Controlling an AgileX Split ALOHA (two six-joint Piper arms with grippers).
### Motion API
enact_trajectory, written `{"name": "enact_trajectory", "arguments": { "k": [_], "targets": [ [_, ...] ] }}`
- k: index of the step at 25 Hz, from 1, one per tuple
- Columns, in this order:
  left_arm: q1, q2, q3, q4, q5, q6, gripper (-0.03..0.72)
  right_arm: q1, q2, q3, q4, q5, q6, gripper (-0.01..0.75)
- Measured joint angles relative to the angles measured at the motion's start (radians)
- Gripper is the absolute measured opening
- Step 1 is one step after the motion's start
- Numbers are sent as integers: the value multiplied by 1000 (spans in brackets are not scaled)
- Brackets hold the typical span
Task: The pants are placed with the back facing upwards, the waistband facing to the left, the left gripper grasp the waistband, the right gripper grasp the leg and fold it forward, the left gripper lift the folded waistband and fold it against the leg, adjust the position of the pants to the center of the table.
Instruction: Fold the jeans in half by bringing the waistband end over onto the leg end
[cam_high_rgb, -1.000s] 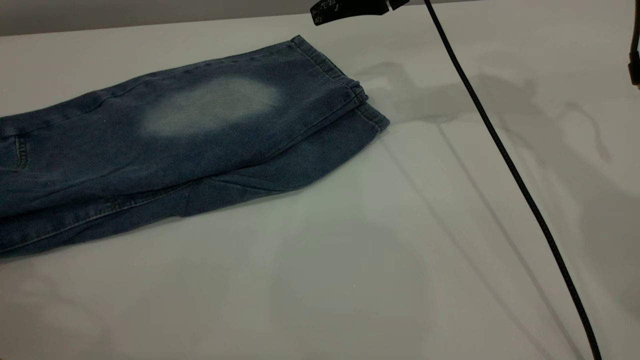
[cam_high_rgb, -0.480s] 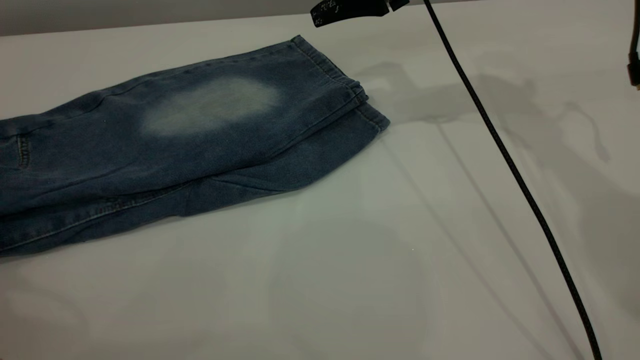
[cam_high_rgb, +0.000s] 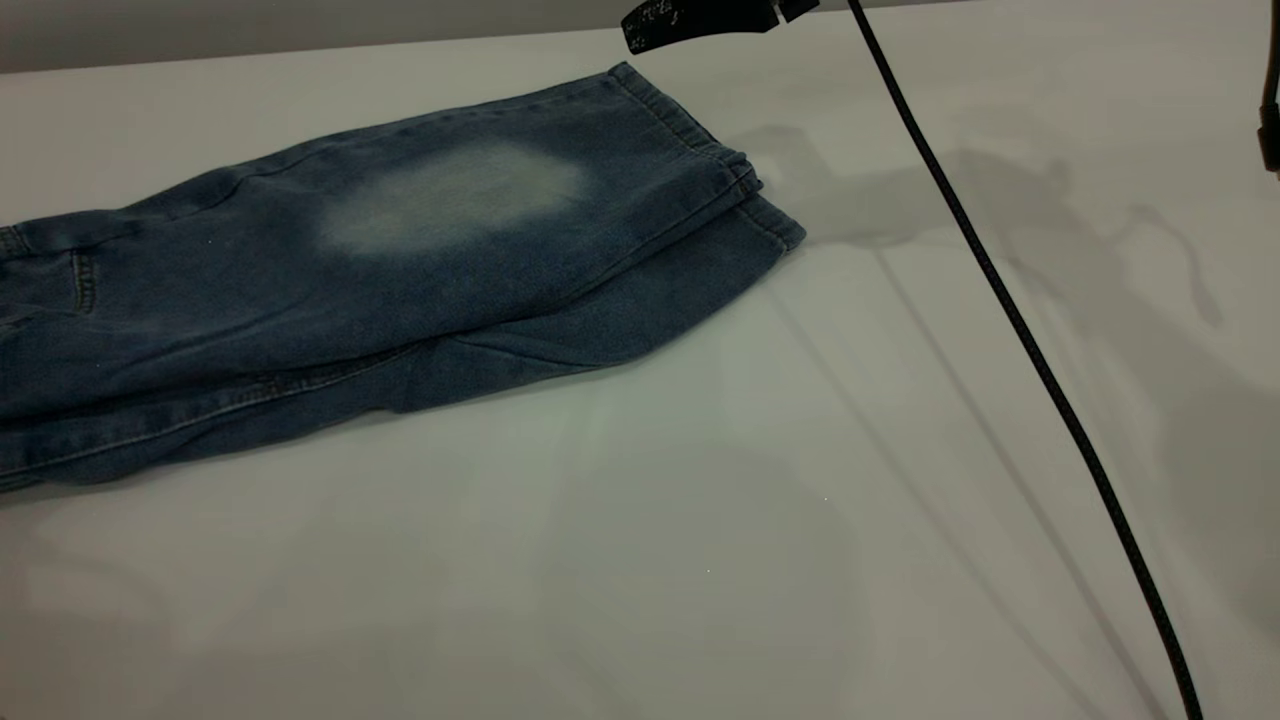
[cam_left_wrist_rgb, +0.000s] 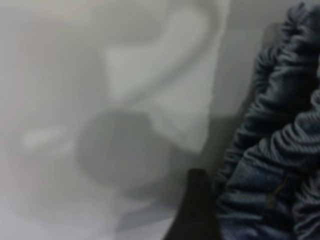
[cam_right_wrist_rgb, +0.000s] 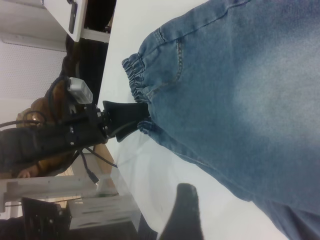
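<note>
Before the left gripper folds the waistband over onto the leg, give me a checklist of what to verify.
1. Legs stacked: ok, the leg lies on the other.
2. Left gripper on the waistband: ok, shut on it.
3. Right gripper off the pants: ok.
4. Cable clear of the hems: ok.
5. Pants centred on the table: cannot tell.
</note>
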Motion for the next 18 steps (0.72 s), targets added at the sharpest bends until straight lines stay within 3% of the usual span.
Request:
{"name": "enact_trajectory", "arguments": {
  "k": [8, 13, 18],
  "targets": [
    [0, 6, 0, -2, 5, -1, 192, 5, 0, 0, 25, -7, -1, 552],
    [0, 1, 1, 0, 4, 1, 189, 71, 0, 0, 37, -28, -29, 552],
    [-8, -40, 5, 9, -13, 1, 189, 183, 0, 0, 31, -160, -31, 552]
  ]
}}
